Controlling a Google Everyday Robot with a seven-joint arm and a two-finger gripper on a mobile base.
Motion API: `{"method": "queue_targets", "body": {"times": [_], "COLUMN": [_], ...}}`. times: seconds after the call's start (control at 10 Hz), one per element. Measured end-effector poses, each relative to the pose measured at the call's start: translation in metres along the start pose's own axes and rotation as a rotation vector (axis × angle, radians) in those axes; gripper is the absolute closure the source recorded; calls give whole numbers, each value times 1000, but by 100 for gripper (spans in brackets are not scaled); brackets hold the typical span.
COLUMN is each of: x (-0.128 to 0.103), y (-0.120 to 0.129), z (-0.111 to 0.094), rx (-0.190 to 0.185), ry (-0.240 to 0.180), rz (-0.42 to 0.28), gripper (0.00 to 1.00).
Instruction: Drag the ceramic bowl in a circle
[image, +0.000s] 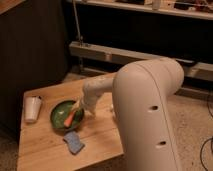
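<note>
Wooden table (42, 150) in a dark room w/ a metal rail (125, 56) behind. Ceramic bowl (58, 114) sits left-center on it, orange item (68, 119) inside, white cup (33, 108) near its left, blue sponge (74, 143) in front. My end effector (79, 107) is at the bowl's right rim; can't tell if it's open or gripping.

readable text: none | labels, brands, numbers, signs: none legible on ceramic bowl (59, 111), white cup (33, 108), blue sponge (74, 143), wooden table (42, 152) or arm shell (145, 100) | gripper (79, 108): down at the bowl's rim nearest the arm, beside an orange item (69, 119) lying in the bowl
</note>
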Motion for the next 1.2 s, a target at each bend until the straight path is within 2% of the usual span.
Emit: {"method": "queue_targets", "body": {"times": [0.2, 0.6, 0.7, 0.9, 1.2], "x": [-1, -1, -2, -2, -15], "y": [5, 18, 21, 31, 71], "z": [4, -2, -3, -4, 2], "rx": [-13, -31, -27, -17, -12], "ry": [4, 0, -1, 1, 12], "rz": [-11, -33, -41, -64, -125], "gripper": [51, 93, 99, 100, 100]}}
